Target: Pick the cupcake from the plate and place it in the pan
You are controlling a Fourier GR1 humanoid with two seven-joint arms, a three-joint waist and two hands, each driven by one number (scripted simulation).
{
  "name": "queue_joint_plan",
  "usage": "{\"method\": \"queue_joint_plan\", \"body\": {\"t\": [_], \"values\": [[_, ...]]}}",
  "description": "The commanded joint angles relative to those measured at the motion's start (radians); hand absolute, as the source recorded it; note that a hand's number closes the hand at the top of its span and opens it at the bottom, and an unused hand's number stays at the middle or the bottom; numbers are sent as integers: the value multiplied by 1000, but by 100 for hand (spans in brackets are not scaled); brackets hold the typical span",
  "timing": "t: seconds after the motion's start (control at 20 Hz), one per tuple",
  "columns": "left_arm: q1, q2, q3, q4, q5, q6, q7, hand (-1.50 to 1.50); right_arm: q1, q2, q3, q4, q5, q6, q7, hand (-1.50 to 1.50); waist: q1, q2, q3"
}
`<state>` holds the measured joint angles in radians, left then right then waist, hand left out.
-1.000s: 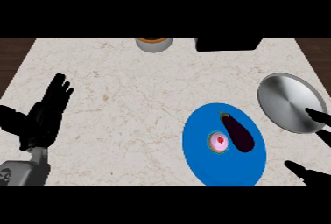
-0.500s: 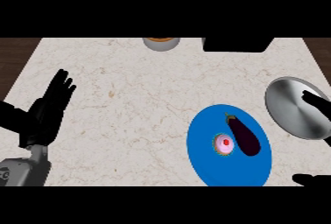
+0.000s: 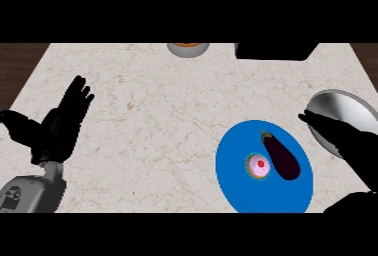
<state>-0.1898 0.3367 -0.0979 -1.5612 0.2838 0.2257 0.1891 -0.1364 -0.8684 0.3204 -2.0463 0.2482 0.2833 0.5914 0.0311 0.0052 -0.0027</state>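
Since half a second earlier, the right hand (image 3: 347, 142) had moved left from the right edge and reached further over the pan (image 3: 345, 120), its fingers straight and spread, holding nothing and partly covering the pan's lower rim. At the view's left the left hand (image 3: 57, 127) rested open, fingers up, also empty. Between them, the cupcake (image 3: 258, 165) with its pink top and red dot sat on the blue plate (image 3: 244, 190), just beside a dark purple eggplant (image 3: 283, 156) lying on the same plate. That plate lay on a pale marble counter (image 3: 162, 115), close beside the round grey pan. At the far edge stood a grey bowl (image 3: 187, 49) and a black box (image 3: 275, 51), with dark wood flooring beyond. No writing or labels could be read.
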Motion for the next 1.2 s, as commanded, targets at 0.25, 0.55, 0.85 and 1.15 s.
{"method": "queue_joint_plan", "body": {"t": [0.25, 0.55, 0.85, 1.15], "values": [[2, -4, 48, 25, -7, -42, -10, 0, -140, 171, 180, 50, 53, 219, 218, -150, -24, -4, 2], [46, -47, 26, -2, -38, -19, -14, 0, -204, 187, 218, -1, 124, 341, 343, -150, -25, -6, 2], [-49, -28, 93, 85, -31, -53, 2, 0, -252, 318, 243, -36, 174, 386, 457, -150, -33, -5, 2], [6, -35, 76, -24, -54, -51, 33, 0, -279, 426, 269, 96, 230, 410, 461, -150, -28, -6, 2]]}}
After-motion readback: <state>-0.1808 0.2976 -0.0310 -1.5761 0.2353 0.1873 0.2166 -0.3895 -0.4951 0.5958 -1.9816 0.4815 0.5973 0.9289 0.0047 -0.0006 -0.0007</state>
